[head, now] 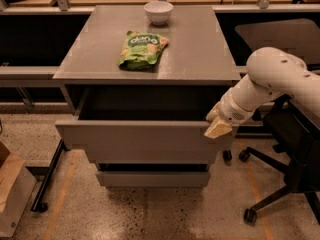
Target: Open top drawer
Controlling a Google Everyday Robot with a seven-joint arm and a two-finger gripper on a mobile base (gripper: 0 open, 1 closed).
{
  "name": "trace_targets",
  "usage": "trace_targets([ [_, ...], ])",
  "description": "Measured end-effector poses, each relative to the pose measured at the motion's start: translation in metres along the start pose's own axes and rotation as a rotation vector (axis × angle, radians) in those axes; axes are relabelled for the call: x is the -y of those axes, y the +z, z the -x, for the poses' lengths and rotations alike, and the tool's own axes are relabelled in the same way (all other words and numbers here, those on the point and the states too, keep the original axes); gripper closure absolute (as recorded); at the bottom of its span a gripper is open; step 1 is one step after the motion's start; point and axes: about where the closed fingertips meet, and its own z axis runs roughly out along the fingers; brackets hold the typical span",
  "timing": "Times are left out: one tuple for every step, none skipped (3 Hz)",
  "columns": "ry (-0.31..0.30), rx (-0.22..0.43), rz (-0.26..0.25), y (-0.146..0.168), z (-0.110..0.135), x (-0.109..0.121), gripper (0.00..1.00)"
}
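Observation:
The top drawer is a plain grey handleless drawer under the grey cabinet top. It stands pulled well out toward me, and its dark box interior shows behind the front. My gripper is at the drawer front's upper right corner, its pale fingertips hooked over the top edge. The white arm reaches in from the right. A shorter grey drawer front shows beneath, pushed in.
A green snack bag and a white bowl sit on the cabinet top. A black office chair stands at the right. A black frame leg and a cardboard box lie at the left.

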Motion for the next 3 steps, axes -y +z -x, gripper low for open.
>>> trace_targets([
  [-0.001, -0.002, 0.001, -0.002, 0.0002, -0.003, 0.87],
  [-0.001, -0.002, 0.003, -0.0009, 0.0005, -0.0033, 0.85],
  [-0.002, -0.003, 0.003, -0.0008, 0.0006, -0.0034, 0.61],
])
